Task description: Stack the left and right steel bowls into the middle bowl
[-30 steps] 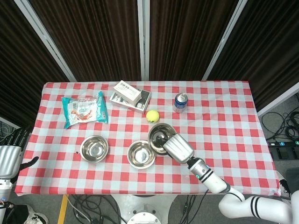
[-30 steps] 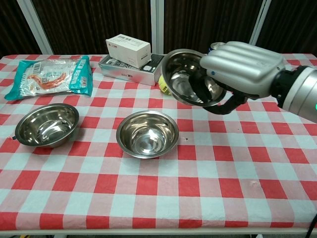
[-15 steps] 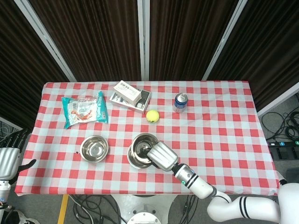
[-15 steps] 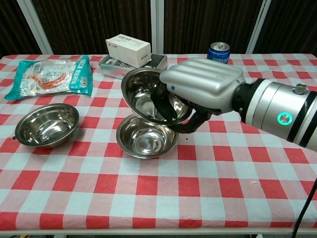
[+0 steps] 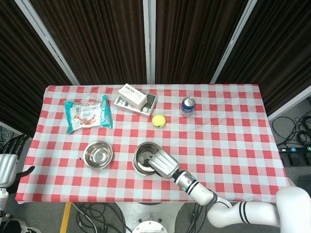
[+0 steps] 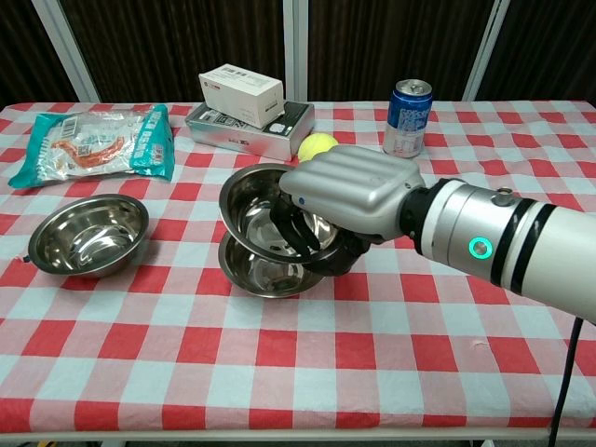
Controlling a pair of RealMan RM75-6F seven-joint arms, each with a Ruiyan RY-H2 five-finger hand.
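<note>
My right hand point(image 6: 346, 203) grips the rim of a steel bowl point(image 6: 251, 209) and holds it tilted just above the middle bowl point(image 6: 256, 270), almost nested in it. From above, the right hand point(image 5: 163, 165) covers part of the held bowl point(image 5: 144, 155). The left steel bowl point(image 6: 87, 233) sits by itself on the checked cloth, also visible as the left bowl point(image 5: 97, 154) in the head view. My left hand point(image 5: 7, 162) hangs off the table's left edge, fingers spread, holding nothing.
Behind the bowls lie a tennis ball point(image 6: 318, 145), a blue can point(image 6: 406, 118), a white box on a metal tin point(image 6: 244, 104) and a teal snack bag point(image 6: 98, 136). The table point(image 6: 372, 372) wears a red-white checked cloth.
My right hand carried the bowl from the right side leftward and down, from above the table to just over the middle bowl. The left hand drifted slightly left.
</note>
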